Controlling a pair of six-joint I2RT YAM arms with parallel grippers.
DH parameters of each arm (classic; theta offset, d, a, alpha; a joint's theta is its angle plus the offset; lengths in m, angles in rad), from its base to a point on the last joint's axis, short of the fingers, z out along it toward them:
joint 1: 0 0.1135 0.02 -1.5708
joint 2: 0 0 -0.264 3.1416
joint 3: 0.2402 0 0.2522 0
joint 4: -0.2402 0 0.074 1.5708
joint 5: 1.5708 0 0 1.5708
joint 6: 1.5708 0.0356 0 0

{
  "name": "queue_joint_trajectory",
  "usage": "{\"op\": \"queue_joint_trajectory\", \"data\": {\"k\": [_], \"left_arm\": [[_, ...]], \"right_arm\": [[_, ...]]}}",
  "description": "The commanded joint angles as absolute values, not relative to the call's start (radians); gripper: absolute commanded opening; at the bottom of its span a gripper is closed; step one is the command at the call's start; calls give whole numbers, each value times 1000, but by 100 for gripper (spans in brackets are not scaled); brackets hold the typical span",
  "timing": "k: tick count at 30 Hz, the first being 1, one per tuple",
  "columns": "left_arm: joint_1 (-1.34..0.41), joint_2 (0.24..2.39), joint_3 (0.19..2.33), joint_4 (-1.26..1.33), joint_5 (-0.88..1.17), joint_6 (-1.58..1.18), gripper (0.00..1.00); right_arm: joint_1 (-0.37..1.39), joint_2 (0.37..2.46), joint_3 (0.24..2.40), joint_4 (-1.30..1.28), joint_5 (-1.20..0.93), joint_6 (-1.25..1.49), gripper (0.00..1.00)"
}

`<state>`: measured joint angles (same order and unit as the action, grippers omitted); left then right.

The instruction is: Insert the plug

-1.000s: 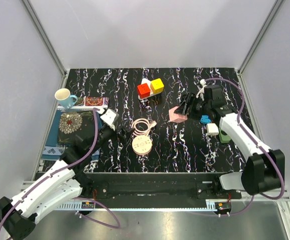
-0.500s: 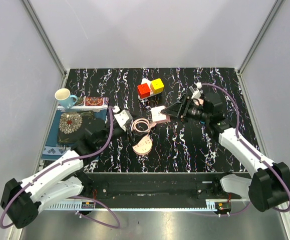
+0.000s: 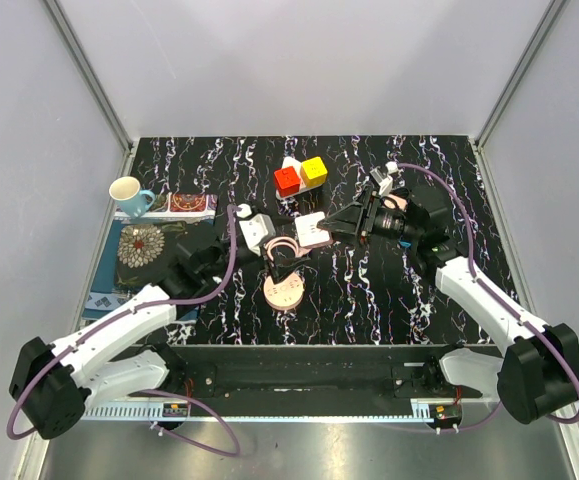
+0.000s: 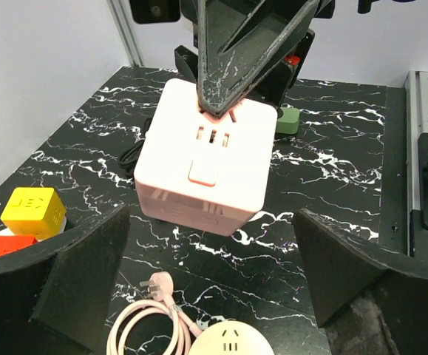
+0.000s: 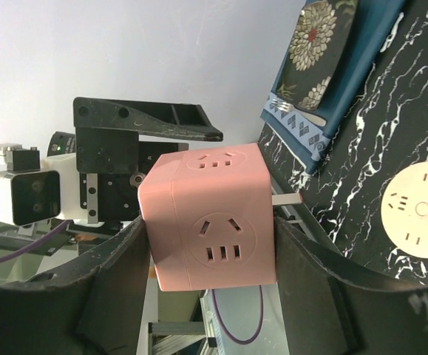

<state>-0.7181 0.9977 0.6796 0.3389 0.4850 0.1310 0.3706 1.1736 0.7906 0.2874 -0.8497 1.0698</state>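
My right gripper [image 3: 331, 226] is shut on a pink cube socket [image 3: 312, 231] and holds it above the table; in the right wrist view the cube [image 5: 214, 218] sits between both fingers, with the tip of a left gripper finger showing behind it. My left gripper [image 3: 277, 262] is open and empty, high over a pink coiled cable [image 3: 284, 249]. In the left wrist view the cable's pink plug [image 4: 158, 285] lies on the table between the open fingers, with the cube [image 4: 202, 155] beyond it. A round pink socket [image 3: 282, 291] lies at the cable's near end.
Red and yellow blocks [image 3: 300, 176] stand behind the cube. A cup [image 3: 129, 192] and a patterned mat [image 3: 144, 248] are at the left. A green item [image 4: 287, 118] lies behind the cube in the left wrist view.
My right gripper has carried the pink cube left toward the table's middle. My left arm has swung right, from near the mat to over the coiled cable.
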Motion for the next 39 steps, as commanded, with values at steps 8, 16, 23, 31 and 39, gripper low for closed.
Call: {"op": "queue_joint_trajectory", "data": {"k": [8,16,23,31,39], "left_arm": [[-729,1049,733,480,558,167,92],[-730,1071,723,546,546,155,83],[-729,1074,721,528,560,175,61],[-729,1060,680,525,535,186,77],[-729,1066,680,488,528,229,75]], "right_arm": [[391,1175,779,451,-925,1163,0],[406,1212,787,485,-936,1187,0],[408,1230,796,468,-928,1187,0],[407,1250,819,466,-928,1186,0],[408,1258,827,471,-925,1187,0]]}}
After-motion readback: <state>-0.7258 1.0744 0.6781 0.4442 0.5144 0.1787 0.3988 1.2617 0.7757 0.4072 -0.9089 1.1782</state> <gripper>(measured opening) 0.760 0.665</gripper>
